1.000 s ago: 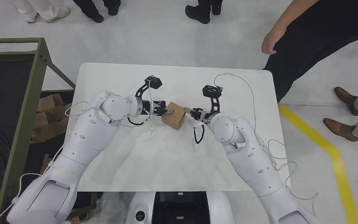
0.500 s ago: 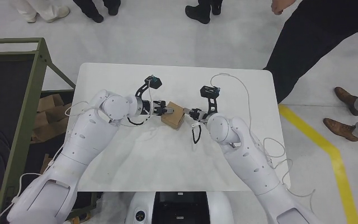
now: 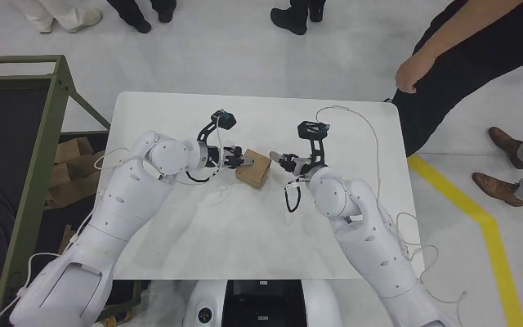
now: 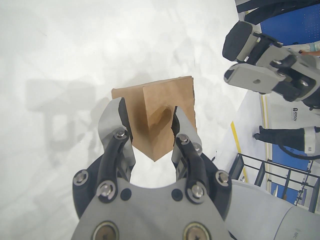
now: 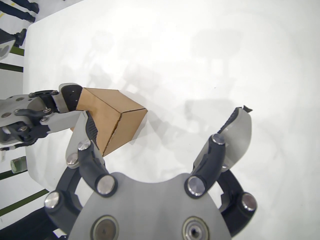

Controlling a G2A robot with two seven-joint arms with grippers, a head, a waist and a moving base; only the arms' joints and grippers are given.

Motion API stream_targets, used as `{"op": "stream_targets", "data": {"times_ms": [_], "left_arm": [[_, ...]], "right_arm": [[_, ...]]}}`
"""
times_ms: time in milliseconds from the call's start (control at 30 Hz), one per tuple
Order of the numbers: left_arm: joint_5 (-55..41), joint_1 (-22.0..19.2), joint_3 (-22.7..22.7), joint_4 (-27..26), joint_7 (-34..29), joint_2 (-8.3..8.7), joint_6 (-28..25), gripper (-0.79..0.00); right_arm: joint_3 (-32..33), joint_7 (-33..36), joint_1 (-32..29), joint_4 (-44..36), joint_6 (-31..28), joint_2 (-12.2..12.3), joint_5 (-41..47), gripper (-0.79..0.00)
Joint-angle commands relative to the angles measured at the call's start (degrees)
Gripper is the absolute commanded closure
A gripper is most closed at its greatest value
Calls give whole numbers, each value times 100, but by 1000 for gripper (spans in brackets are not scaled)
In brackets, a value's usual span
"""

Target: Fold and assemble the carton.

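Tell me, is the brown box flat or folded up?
Folded up. The box shows three sides meeting at a corner, not one flat sheet, and the left gripper pinches it between its fingers.

Bright overhead light; soft overlapping shadows on white table [image 3: 245,233]; wrist views bowed at edges.

Small brown cardboard carton [image 3: 253,167], folded into a box, sits skewed near the white surface's [image 3: 245,237] centre, slightly toward 12 o'clock.

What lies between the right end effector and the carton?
Nothing but bare table: in the left wrist view a white strip separates the open right end effector from the carton.
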Motion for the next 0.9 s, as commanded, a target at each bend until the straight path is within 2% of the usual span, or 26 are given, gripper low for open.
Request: {"op": "stream_targets", "data": {"times_ms": [0,33,67,167,233,433,567,667,867], "left_arm": [[-8,14,-46,-29,20,11,7,-385],[-4,23,-73,-51,18,18,7,-428],[-1,33,-109,-74,23,28,11,-597],[32,89,-239,-171,43,64,18,-723],[56,142,-334,-249,49,92,24,-748],[115,334,-675,-482,60,185,60,-745],[149,531,-965,-678,103,258,96,-763],[167,694,-1230,-830,131,319,138,-773],[246,980,-1659,-1128,43,425,144,-785]], "right_arm": [[65,64,-68,-91,-359,41,-89,-785],[91,170,-89,-153,-544,62,-114,-785],[141,289,-109,-210,-658,84,-145,-785],[141,289,-109,-210,-658,84,-145,-785],[141,289,-109,-210,-658,84,-145,-785],[115,197,-145,-207,-734,85,-164,-785],[-81,-354,-215,-112,-1379,94,-429,-785],[-199,-708,-245,78,-2092,110,-499,-785],[-326,-448,-108,94,-2855,152,-772,-785]]}}
